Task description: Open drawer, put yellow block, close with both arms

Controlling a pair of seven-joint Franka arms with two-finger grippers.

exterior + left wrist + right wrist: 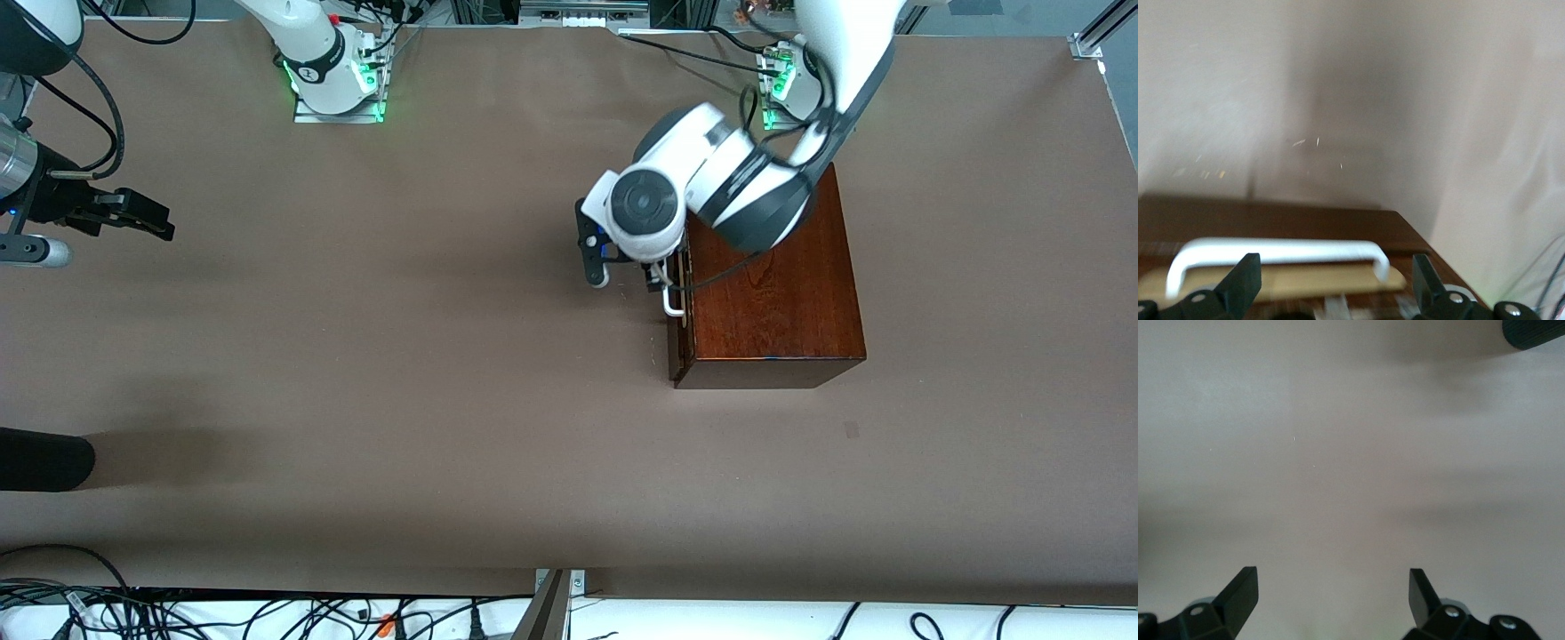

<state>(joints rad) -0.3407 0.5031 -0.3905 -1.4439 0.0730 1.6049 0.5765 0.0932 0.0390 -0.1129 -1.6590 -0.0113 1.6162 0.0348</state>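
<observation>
**A:** Where is the left claw [1335,283] and what is it doing?

**B:** It sits at the drawer [680,302] front, fingers spread apart with the white handle [1278,257] lying beyond them. They are not around the bar and do not look clamped on it. A strip of pale wood shows under the handle, but the drawer seems shut.

**A:** How would that drawer handle?

**B:** Likely stiff and rigid, sliding on its runners. The bar is smooth and may be slippery, so taking hold at its middle looks safest. The wooden box [773,284] seems heavy enough to stay put, though that is a guess.

**A:** Which way does it point?

**B:** The box stands on the desk [400,400] toward the left arm's end. Its long axis runs from the robots' bases toward the front camera. The drawer front faces the right arm's end, so it would pull out that way.

**A:** And the right claw [147,218]?

**B:** Released, fingers wide, waiting over bare desk at the right arm's end. No yellow block is visible.
</observation>
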